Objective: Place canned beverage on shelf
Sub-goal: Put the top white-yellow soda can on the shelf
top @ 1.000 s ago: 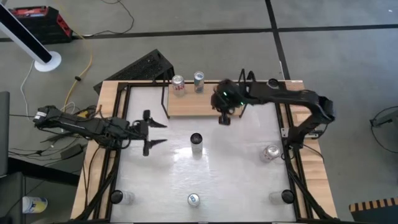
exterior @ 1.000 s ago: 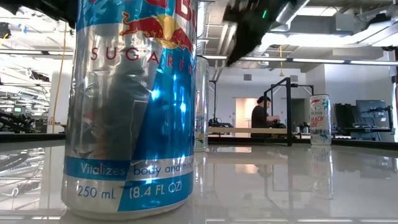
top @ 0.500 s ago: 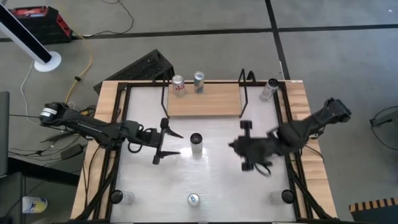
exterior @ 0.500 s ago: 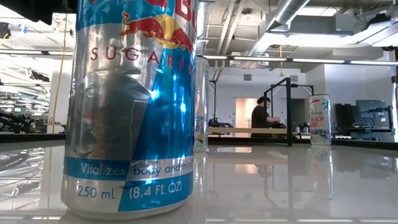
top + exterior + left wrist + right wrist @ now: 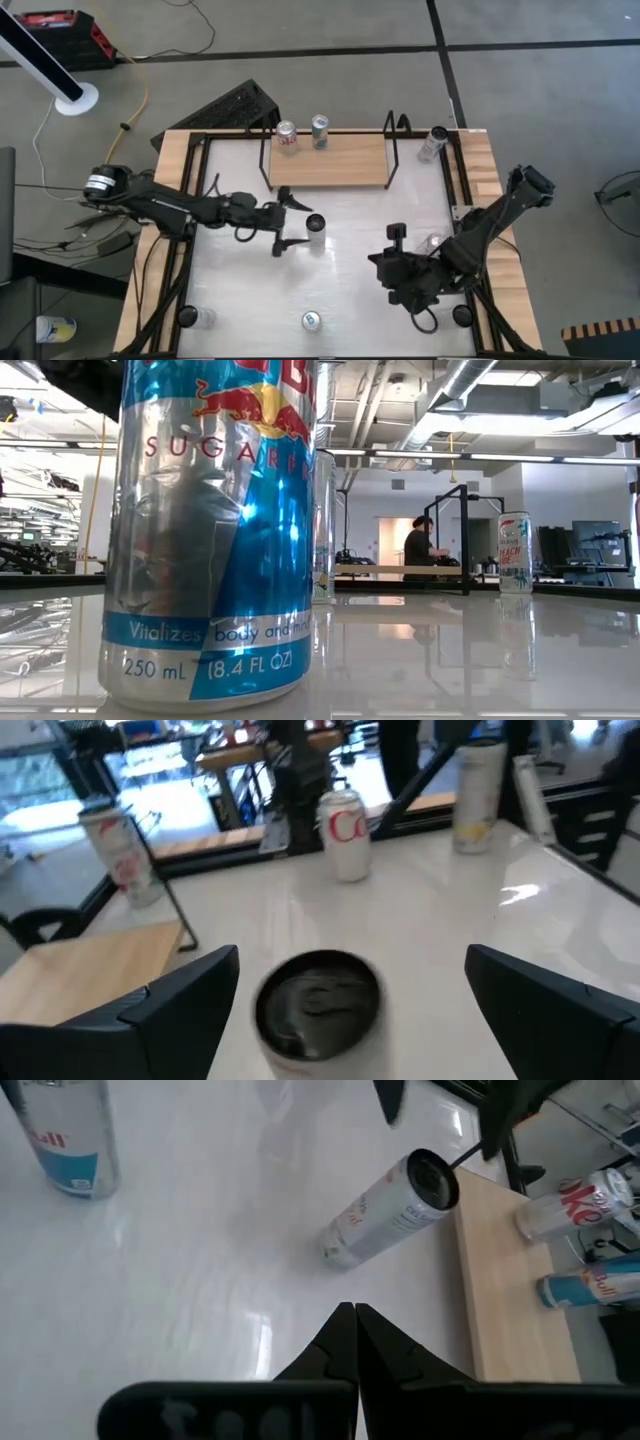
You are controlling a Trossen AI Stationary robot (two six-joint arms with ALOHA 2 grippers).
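Your left gripper [image 5: 296,221] is spread wide, its fingers either side of the upright can [image 5: 316,227] at the table's middle but not touching it. That can stands just in front of the shelf [image 5: 329,161], which holds two cans [image 5: 303,133] at its left end. Your right gripper [image 5: 397,232], fingers pressed together and empty, sits well right of the middle can.

Near blue-and-silver can [image 5: 215,530] reads "SUGAR…", "Vitalizes body and mind", "250 mL (8.4 FL OZ)"; the can [image 5: 65,1130] in the right wrist view shows "…ull".
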